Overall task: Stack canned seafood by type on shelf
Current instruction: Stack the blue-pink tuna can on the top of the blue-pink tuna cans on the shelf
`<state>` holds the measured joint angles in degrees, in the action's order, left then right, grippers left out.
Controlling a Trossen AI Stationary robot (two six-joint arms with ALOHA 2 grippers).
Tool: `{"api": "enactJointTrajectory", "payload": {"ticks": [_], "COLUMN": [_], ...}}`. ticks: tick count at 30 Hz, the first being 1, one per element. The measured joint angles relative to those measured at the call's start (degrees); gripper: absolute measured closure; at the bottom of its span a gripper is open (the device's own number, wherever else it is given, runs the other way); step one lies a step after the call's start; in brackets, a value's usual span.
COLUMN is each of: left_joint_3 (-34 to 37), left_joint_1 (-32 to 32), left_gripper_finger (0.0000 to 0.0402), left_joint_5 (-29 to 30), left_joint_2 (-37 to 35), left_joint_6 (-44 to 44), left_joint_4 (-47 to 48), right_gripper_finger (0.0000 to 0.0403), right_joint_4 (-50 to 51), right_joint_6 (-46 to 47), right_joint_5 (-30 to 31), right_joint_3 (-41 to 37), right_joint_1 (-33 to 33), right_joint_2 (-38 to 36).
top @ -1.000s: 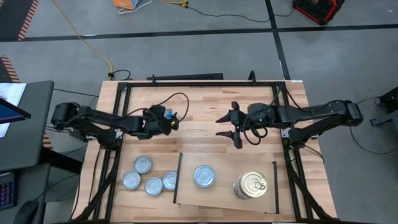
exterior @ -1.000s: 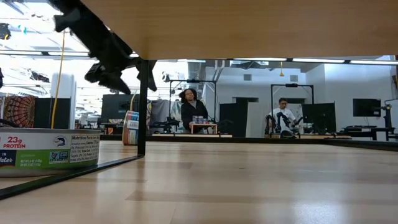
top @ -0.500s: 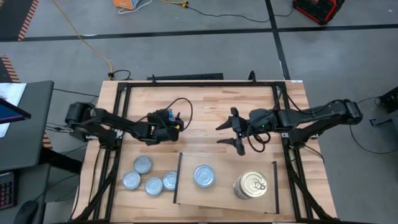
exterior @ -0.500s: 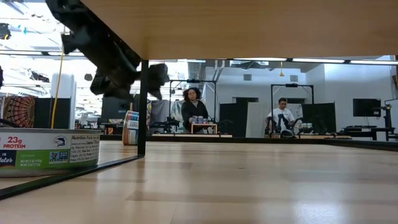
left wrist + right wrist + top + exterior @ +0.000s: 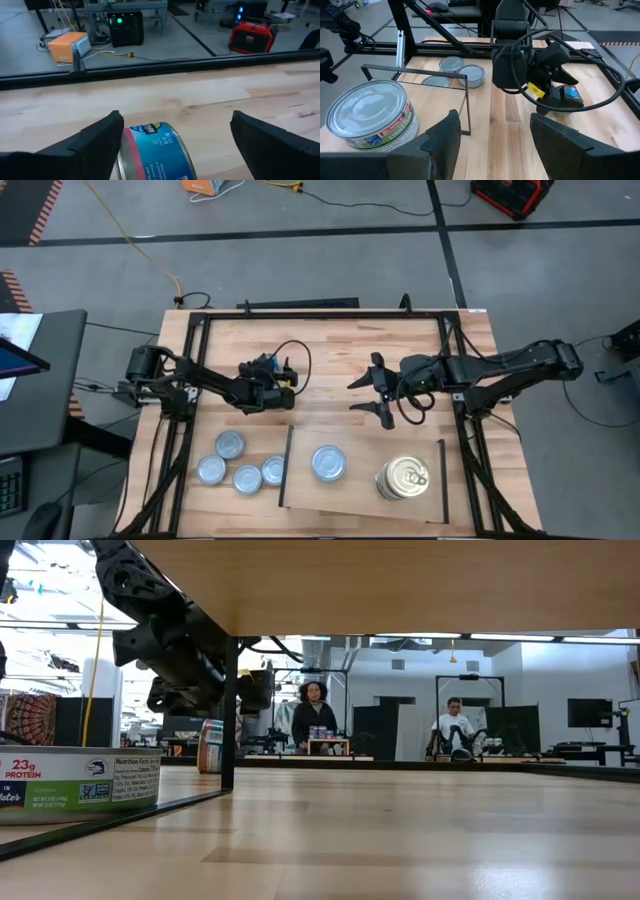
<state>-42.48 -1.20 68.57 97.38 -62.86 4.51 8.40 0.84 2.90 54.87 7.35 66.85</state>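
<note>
My left gripper (image 5: 281,379) is open over the middle of the tabletop. Its fingers stand on either side of a blue-labelled tin (image 5: 159,150), which seems to rest on its side wall (image 5: 210,745). My right gripper (image 5: 372,391) hovers open to the right of it, touching nothing. The shelf (image 5: 365,450) lies near the table's near edge. It carries one silvery-blue tin (image 5: 328,463) and a stack of gold-lidded tins (image 5: 403,478). Several silvery-blue tins (image 5: 240,464) sit flat on the tabletop left of the shelf. My left gripper has one finger (image 5: 97,142) close against the blue tin's flat end (image 5: 125,150). I cannot tell whether it touches. The other finger (image 5: 270,145) stands well clear of the tin.
A black metal frame (image 5: 300,317) runs round the tabletop. The shelf's black strips (image 5: 286,465) stand upright at its short sides. Bare wood lies between the two grippers. People sit in the room beyond the table (image 5: 312,715).
My left gripper has come down around the blue tin. The tin has stayed where it was.
</note>
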Motion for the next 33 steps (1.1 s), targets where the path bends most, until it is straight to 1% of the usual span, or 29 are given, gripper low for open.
{"api": "enactJointTrajectory", "payload": {"ticks": [5,8,10,14,17,19,24,27,29,33], "left_joint_3": [0.05,-0.9,-2.08,-3.93,-4.6,-4.7,-4.68,-4.66,-4.66,-4.66], "left_joint_1": [-1.49,-3.35,-4.22,-4.67,-4.69,-4.7,-5.88,-6.53,-6.78,-6.92], "left_gripper_finger": [0.0085,0.0105,0.0115,0.0126,0.0127,0.0127,0.0127,0.0127,0.0127,0.0127], "left_joint_5": [0.03,-0.17,0.86,2.49,2.73,2.97,3.29,2.86,2.65,2.68], "left_joint_2": [-1.54,-3.19,-4.32,-5.44,-5.44,-5.44,-5.46,-5.46,-5.46,-5.42], "left_joint_6": [-0.77,1.96,4.46,9.05,9.35,7.14,-5.47,-11.93,-13.82,-14.59], "left_joint_4": [0.72,1.07,1.21,1.14,2.54,5.13,16.08,20.75,21.53,21.47], "right_gripper_finger": [0.0137,0.0137,0.0137,0.0137,0.0137,0.0137,0.0137,0.0137,0.0137,0.0137], "right_joint_4": [0.17,0.52,0.6,0.59,0.6,0.64,1.07,1.03,1.02,0.96], "right_joint_6": [0.01,0.02,0.02,0.17,0.22,0.22,0.24,0.24,0.24,0.66], "right_joint_5": [0.0,0.0,0.0,0.02,0.02,0.02,0.02,0.02,0.01,0.02], "right_joint_3": [0.0,0.0,0.0,0.0,0.0,0.0,0.02,0.02,0.02,0.02], "right_joint_1": [0.17,0.17,0.17,0.17,0.17,0.17,0.17,0.17,0.17,0.17], "right_joint_2": [0.0,0.0,0.0,0.0,0.0,0.0,0.0,0.0,0.0,0.0]}}
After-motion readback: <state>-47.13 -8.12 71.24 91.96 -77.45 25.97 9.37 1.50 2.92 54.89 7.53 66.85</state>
